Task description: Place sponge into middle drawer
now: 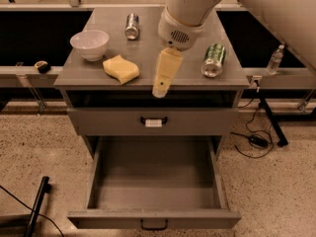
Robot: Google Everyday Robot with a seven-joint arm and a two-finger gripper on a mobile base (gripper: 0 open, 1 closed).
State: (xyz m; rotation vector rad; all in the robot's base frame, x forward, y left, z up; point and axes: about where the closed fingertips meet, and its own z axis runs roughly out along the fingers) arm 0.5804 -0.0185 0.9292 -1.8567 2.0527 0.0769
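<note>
Sponge (121,69): pale yellow foam block with wavy edges, lying flat on the grey cabinet top (148,48), left of centre in the upper half of the frame, close to the front edge. Judged light, soft and compressible, not fragile and not slippery. A pinch across the narrower width, mid-body, is judged best, and some give under pressure is to be expected.

Gripper (159,89): seen at frame centre, hanging from the white arm, pointed down over the front edge of the top. The sponge lies to its left, near but apart, with no contact. Nothing is held, and whether the gripper is open or closed cannot be told.

Middle drawer (154,215): pulled wide open in the lower centre of the frame. Nothing is seen inside.

Also noted:
- Drawer front with a white tag (153,122) just above it, shut.
- White bowl (90,44), upper left of the sponge.
- Silver can (132,26), top centre.
- Green can (213,59), right of the gripper.
</note>
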